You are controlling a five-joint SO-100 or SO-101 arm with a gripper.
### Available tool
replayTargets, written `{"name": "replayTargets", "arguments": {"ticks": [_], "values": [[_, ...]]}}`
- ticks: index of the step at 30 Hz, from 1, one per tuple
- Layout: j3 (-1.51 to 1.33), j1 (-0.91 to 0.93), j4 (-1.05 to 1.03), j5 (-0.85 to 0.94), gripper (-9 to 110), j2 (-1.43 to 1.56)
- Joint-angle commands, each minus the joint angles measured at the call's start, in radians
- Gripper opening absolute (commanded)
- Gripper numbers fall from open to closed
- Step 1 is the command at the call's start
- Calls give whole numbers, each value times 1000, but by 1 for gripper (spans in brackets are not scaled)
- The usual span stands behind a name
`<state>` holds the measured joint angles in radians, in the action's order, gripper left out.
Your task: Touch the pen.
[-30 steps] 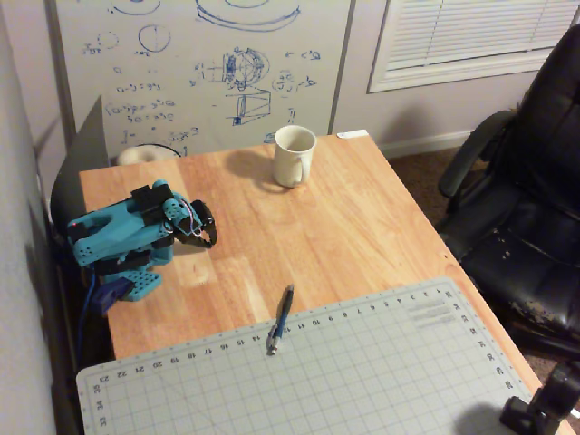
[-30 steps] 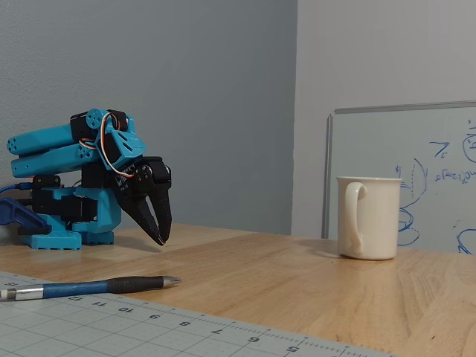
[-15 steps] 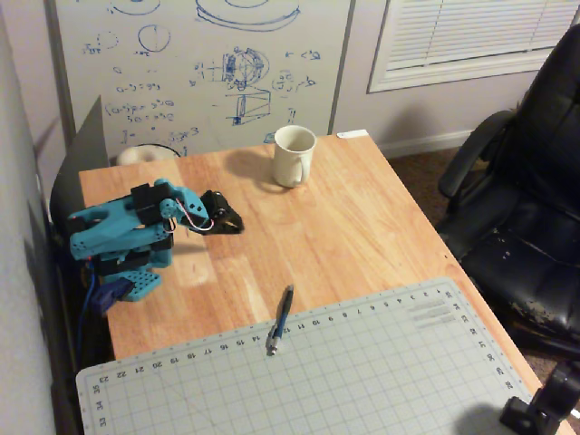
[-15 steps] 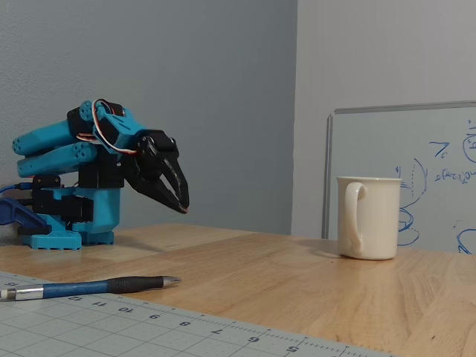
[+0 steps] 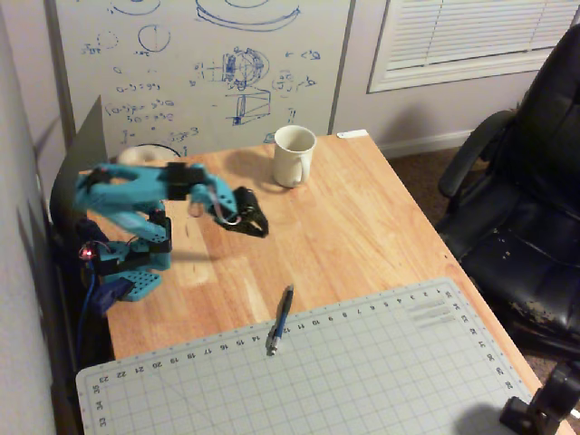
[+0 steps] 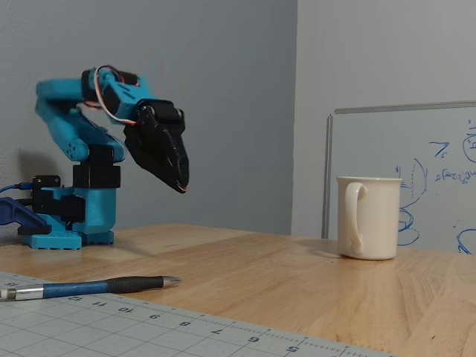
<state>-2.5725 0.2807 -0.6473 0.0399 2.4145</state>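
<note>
We see the black fingers point(image 6: 181, 186) raised above the table point(image 6: 297, 282), tips together and holding nothing. The pen point(image 5: 280, 319) lies flat well below and forward of the fingers in the overhead view, partly on the grey cutting mat point(image 5: 362, 372). The white mug point(image 5: 294, 155) stands beyond the fingers, apart.

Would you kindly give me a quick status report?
Gripper shut, raised above table. Pen untouched, lying half on cutting mat. Mug off to the side, path clear.
</note>
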Motion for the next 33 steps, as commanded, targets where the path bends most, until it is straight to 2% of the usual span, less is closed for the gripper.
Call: {"name": "replayTargets", "arguments": {"ticks": [1,6,11,24,33], "values": [[235,71,23,-3,1,-299],[383,229,23,11,1,-558],[431,311,20,11,1,-638],[661,399,23,12,1,-870],[698,399,23,12,1,-913]]}}
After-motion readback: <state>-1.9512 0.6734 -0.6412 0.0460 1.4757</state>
